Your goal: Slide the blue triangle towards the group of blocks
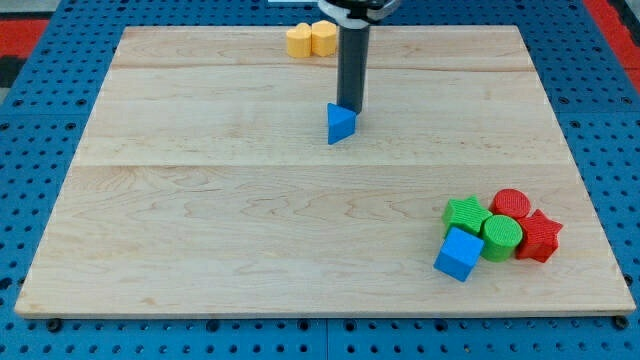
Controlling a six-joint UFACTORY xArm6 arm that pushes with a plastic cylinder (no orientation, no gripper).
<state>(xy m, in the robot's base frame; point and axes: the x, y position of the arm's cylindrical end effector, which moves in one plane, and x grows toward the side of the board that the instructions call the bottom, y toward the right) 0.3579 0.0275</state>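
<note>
— Where's the blue triangle (341, 123)?
— Mid-tabletop (200, 200), toward the far edge; my tip (349, 107) touches its far side. No claw shows.
— Room?
— Bare smooth wood reaches the cluster near right: blue cube (459, 253), green cylinder (501, 236).

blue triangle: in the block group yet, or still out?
Out. The blue triangle sits alone near the board's middle, my tip right behind it; the group, around the blue cube, lies at the view's bottom right.
</note>
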